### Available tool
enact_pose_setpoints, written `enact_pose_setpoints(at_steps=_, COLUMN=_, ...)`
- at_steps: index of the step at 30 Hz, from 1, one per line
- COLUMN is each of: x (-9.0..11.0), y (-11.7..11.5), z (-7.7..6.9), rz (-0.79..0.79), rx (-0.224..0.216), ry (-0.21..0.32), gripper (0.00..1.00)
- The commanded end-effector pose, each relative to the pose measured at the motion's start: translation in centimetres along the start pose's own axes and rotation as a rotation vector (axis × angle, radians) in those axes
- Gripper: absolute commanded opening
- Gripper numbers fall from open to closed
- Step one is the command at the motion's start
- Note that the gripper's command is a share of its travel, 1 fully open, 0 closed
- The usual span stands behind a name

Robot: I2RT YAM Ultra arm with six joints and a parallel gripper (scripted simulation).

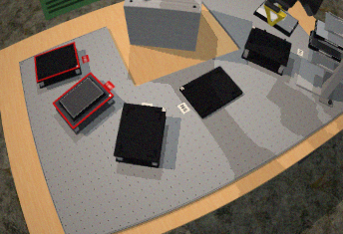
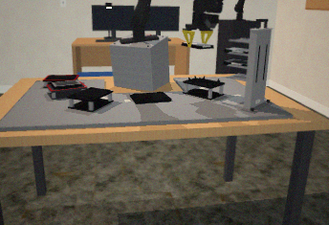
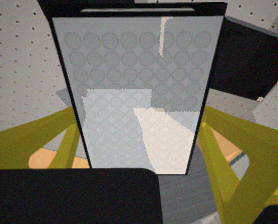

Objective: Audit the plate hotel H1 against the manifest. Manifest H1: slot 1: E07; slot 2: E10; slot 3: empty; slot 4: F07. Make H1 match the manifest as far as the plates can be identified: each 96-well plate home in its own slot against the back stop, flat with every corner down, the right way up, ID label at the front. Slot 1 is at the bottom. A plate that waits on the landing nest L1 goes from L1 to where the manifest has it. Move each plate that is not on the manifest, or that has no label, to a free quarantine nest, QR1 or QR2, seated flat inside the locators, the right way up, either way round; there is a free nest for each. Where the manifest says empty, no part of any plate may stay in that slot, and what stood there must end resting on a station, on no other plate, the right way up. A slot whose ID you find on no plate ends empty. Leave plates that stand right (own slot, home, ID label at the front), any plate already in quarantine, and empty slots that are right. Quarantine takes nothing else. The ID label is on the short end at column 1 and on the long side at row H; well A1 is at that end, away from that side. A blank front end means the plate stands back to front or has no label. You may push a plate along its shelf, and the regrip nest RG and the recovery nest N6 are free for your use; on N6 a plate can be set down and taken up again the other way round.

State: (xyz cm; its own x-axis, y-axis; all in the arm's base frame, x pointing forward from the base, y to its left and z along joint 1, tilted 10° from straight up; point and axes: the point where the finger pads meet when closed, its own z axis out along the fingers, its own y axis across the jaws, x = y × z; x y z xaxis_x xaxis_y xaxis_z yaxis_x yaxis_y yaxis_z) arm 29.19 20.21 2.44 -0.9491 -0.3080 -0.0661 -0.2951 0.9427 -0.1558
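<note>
My gripper (image 1: 273, 15) (image 2: 198, 37) (image 3: 138, 111) is shut on a clear 96-well plate (image 1: 282, 20) (image 2: 201, 46) (image 3: 137, 75), its yellow fingers on the plate's two long sides. The plate hangs level in the air, above and behind the black raised landing nest (image 1: 266, 49) (image 2: 205, 83), which is bare. The plate hotel (image 1: 326, 39) (image 2: 236, 52) stands just to the right of the gripper, with plates on some shelves. In the wrist view a pale strip shows on the plate's far short end; I cannot read any ID.
The grey arm pedestal (image 1: 165, 19) (image 2: 141, 63) stands left of the gripper. A flat black pad (image 1: 210, 91) and a raised black nest (image 1: 141, 133) lie mid-table. Two red-rimmed quarantine nests sit far left: one (image 1: 56, 62) bare, the other (image 1: 81, 97) holding a grey plate. A white upright frame (image 2: 258, 68) stands before the hotel.
</note>
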Motion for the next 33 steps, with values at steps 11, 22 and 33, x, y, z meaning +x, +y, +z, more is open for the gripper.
enact_pose_setpoints(at_steps=11, x=-0.9, y=-1.6, z=-1.6, rz=0.21, rx=-0.033, ry=-0.055, gripper=0.86)
enact_pose_setpoints(at_steps=22, x=-0.3, y=-4.4, z=-1.0, rz=0.377, rx=-0.022, ry=-0.042, gripper=0.86)
enact_pose_setpoints(at_steps=33, x=0.1, y=-7.3, z=-1.0, rz=0.528, rx=-0.028, ry=-0.04, gripper=0.86)
